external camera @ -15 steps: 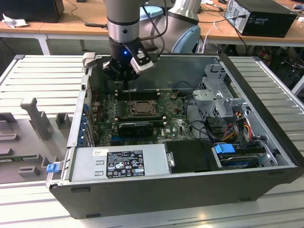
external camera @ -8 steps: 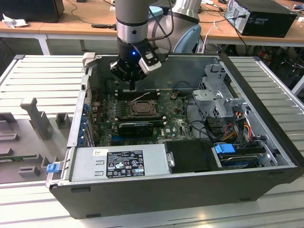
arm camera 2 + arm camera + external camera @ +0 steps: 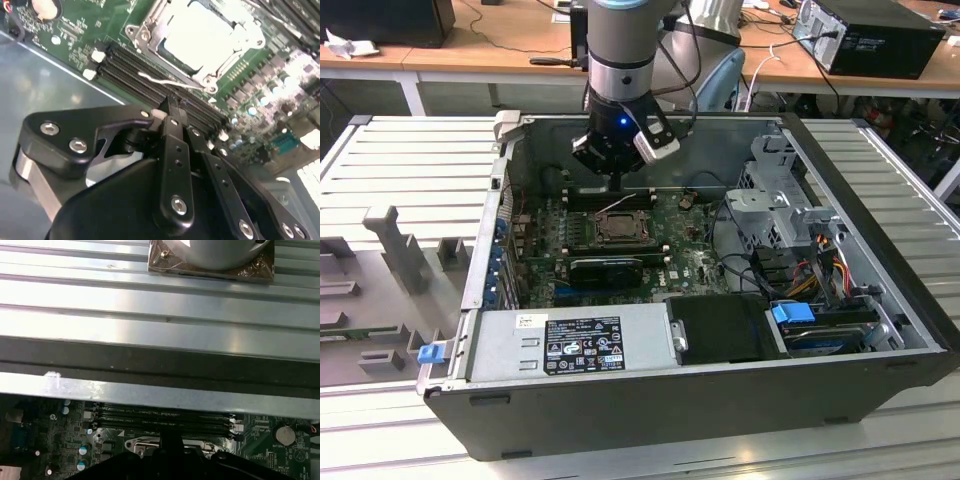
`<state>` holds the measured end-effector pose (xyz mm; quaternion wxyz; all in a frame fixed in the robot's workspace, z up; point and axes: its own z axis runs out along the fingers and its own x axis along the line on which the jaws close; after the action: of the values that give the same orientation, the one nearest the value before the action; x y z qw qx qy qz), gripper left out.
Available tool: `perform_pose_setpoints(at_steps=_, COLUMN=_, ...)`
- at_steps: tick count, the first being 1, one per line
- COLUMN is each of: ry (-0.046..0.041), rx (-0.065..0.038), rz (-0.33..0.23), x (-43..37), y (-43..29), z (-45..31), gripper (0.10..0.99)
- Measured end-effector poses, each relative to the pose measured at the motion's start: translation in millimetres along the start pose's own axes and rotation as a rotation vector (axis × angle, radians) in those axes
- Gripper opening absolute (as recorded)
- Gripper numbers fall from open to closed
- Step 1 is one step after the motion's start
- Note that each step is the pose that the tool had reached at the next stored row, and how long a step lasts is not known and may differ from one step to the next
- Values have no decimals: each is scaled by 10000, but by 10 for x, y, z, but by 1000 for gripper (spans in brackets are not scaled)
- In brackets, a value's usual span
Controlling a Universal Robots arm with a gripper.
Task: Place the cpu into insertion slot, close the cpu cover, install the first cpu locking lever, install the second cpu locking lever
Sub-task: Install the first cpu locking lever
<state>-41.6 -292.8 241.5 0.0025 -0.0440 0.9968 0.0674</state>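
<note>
The gripper [image 3: 171, 105] first: its two black fingers [image 3: 172, 150] are pressed together, and we see nothing between them. In the second wrist view the tips hang over the memory slots [image 3: 125, 67], just beside a thin pale lever [image 3: 157, 80]. Whether they touch that wire, we can't tell. In the exterior view the arm [image 3: 620, 60] comes down into the open case [image 3: 720, 400], with the gripper over the side of the board [image 3: 75, 35] farthest from the power supply [image 3: 570, 345].

Now the count. One cpu [image 3: 200, 32], one slot [image 3: 620, 229], one cover [image 3: 150, 24], and one lever that we can pick out. One black heatsink [image 3: 605, 268] sits just beside the slot, on the side away from the gripper. One coin battery [image 3: 285, 435]. The memory slots run together in a dark bank, and we can't count the rows.

What's hidden: one corner of the cpu is cut off by the edge of the second wrist view, and the gripper's body blocks the board beneath it. In the first wrist view that dark body covers most of the slot.

Which way things point: the cpu lies flat in the slot, pale face up, showing through the cover's cut-out, and the cover lies flat around it. The cpu is square, so it has no long axis. The lever's long axis runs at a slant to the memory slots and to the slot's nearest edge.
</note>
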Motion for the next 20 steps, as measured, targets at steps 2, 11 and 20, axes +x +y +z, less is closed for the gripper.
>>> perform_pose_setpoints(at_steps=2, ry=18, rx=3, rz=-132, x=-13, y=-7, z=40, gripper=106)
perform_pose_setpoints(at_steps=11, ry=23, rx=7, rz=-155, x=-95, y=-21, z=138, gripper=106)
perform_pose_setpoints(at_steps=20, ry=24, rx=8, rz=-161, x=-118, y=-28, z=171, gripper=106)
